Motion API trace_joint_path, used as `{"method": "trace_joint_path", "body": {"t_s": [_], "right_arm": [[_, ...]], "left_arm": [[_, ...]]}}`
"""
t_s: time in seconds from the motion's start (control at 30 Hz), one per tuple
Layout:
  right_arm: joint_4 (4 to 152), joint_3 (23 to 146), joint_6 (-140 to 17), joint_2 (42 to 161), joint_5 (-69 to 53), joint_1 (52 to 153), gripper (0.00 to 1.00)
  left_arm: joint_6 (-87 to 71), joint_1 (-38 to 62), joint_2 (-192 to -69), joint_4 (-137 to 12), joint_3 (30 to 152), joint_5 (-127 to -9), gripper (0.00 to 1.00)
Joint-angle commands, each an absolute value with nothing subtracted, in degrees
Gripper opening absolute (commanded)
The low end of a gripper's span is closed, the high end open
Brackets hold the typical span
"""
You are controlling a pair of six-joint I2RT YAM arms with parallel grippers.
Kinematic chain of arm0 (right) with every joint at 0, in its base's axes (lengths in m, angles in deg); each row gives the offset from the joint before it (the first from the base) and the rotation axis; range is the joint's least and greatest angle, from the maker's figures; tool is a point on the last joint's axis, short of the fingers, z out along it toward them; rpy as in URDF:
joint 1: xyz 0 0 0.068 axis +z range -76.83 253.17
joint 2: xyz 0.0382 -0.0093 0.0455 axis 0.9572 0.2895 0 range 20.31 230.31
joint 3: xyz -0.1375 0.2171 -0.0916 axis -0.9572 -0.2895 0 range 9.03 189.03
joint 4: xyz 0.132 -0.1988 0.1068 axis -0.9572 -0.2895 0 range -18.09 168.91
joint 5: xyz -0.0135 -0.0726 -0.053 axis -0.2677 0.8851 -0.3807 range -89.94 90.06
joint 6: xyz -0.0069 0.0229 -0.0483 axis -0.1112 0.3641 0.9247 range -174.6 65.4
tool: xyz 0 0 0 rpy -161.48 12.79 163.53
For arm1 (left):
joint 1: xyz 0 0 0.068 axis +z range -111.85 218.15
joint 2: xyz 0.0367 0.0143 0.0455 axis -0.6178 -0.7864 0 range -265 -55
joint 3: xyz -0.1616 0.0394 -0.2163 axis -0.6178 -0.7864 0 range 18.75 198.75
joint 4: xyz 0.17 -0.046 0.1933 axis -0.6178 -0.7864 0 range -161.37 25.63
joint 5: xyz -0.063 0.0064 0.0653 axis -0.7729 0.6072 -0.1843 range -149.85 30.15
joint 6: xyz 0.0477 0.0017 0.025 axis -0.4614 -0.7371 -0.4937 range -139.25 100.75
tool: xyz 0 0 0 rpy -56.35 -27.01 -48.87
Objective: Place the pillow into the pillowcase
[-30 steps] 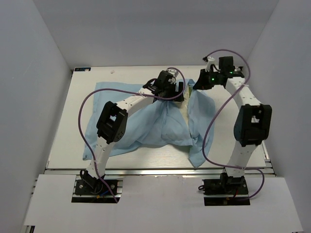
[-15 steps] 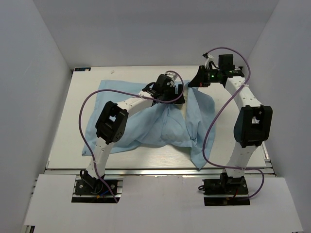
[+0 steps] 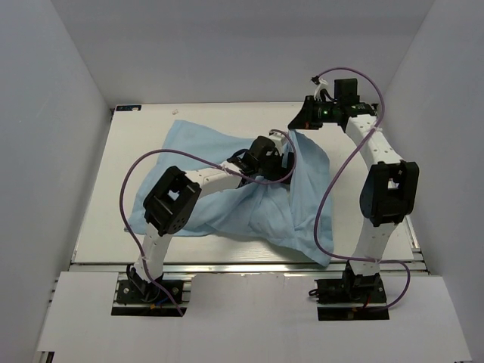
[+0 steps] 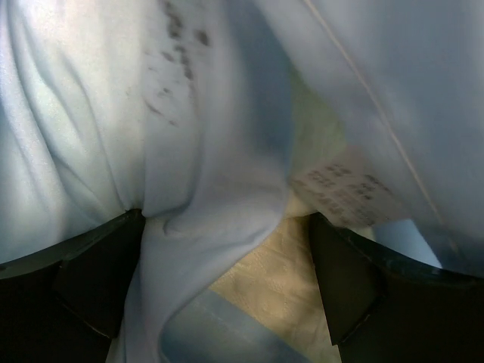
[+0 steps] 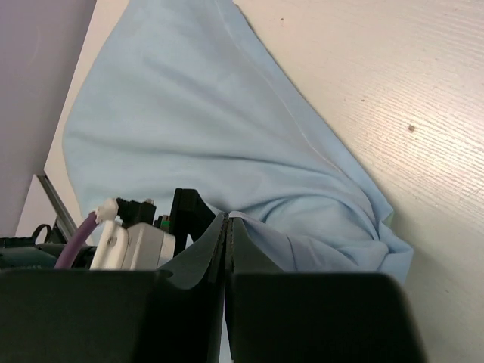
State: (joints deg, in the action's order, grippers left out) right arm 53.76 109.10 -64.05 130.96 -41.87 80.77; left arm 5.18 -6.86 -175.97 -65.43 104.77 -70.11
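The light blue pillowcase (image 3: 204, 151) lies crumpled across the middle of the table. The cream pillow (image 4: 265, 265) shows only in the left wrist view, as a dotted patch between the jaws; from above the cloth hides it. My left gripper (image 3: 278, 157) reaches into the folds at the centre. Its jaws (image 4: 225, 219) stand wide open, with the pillow and a fold of blue cloth between them. My right gripper (image 3: 296, 125) is at the back, shut on the pillowcase edge (image 5: 204, 128) and holding it up; its closed tips (image 5: 227, 215) pinch the cloth.
A white printed care label (image 4: 348, 189) hangs inside the cloth. The pale wooden table (image 3: 113, 189) is bounded by white walls at left, back and right. A metal rail (image 3: 249, 266) runs along its near edge. Purple cables loop over both arms.
My left gripper has moved nearer and right, deeper under the cloth. My right gripper has lifted the pillowcase edge back and up. The pillowcase has shifted and spread over the near right.
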Motion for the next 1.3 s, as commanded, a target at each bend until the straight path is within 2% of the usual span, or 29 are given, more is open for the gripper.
{"method": "trace_joint_path", "body": {"t_s": [0.0,0.27,0.47,0.57,0.87,1.03,1.27], "right_arm": [[59.4,109.3,-65.5,128.9,-44.3,81.3,0.00],[57.1,94.6,-58.7,120.7,-45.5,82.1,0.00],[58.8,81.9,-54.8,111.2,-45.1,80.6,0.00],[60.0,79.7,-54.8,108.6,-45.5,80.6,0.00],[60.6,79.9,-56.4,108.7,-47.4,80.9,0.00],[58.4,81.1,-54.8,110.2,-42.8,84.8,0.00],[62.1,82.4,-57.0,113.7,-41.2,86.8,0.00]], "left_arm": [[7.5,-10.4,-177.0,-73.1,100.1,-78.6,0.98],[11.2,-6.3,-172.9,-73.3,106.6,-76.3,0.98],[11.8,2.0,-166.4,-74.5,102.8,-76.3,0.98],[11.3,3.3,-163.7,-75.1,99.7,-76.3,0.98],[11.5,3.4,-159.5,-73.0,95.6,-82.8,0.98],[11.4,3.0,-157.4,-73.0,95.7,-87.8,0.98],[5.6,2.5,-149.8,-81.1,96.8,-86.8,0.98]]}}
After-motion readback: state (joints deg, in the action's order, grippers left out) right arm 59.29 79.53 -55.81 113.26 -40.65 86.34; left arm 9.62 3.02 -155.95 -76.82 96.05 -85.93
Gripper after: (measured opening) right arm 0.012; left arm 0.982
